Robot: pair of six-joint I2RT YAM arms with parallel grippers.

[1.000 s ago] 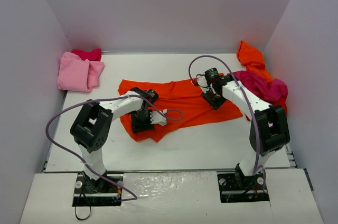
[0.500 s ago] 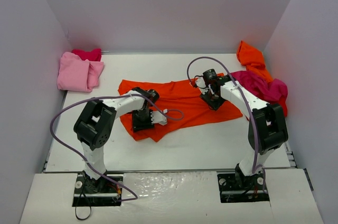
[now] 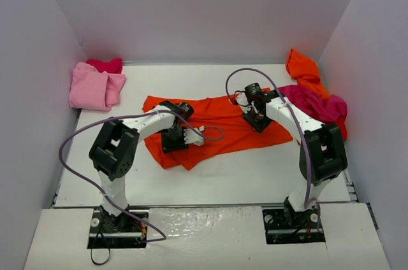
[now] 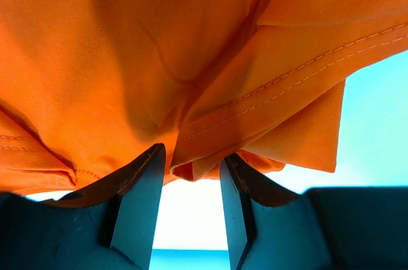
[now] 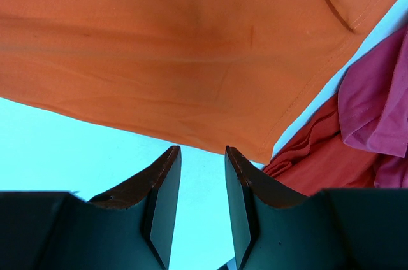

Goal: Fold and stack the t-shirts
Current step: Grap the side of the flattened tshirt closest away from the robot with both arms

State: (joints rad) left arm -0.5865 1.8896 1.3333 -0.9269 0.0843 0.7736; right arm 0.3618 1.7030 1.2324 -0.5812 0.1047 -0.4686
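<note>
1. The orange shirt (image 3: 223,123) lies spread but rumpled in the middle of the table (image 3: 210,184). It is not yet folded, and every place below is given against it.
2. The left pincer (image 4: 191,155) sits at the shirt's near left corner, half closed around a bunched fold of hem that fills the gap at its tips. I cannot tell whether that fold is truly pinched.
3. The right pincer (image 5: 203,150) hovers at the shirt's right edge, its jaws a narrow way apart. Bare table shows between them, nothing is held, and the hem lies just beyond the tips.
4. The left pincer has several layers bunched together, so a lift from here may carry a wad rather than one clean edge. The fold would then come out crooked, or the cloth could slip free.
5. The right pincer could close short of the hem and catch nothing. The left would then pull alone and skew the shirt across the table.
6. A magenta shirt (image 3: 319,106) touches the orange shirt's right end, with a crumpled orange shirt (image 3: 303,66) beyond it. A reach past the corner could snag either and drag it along.
7. The pink pile (image 3: 95,85) sits well apart, off the far left corner. It is probably the stack, and it looks safe from this move.
</note>
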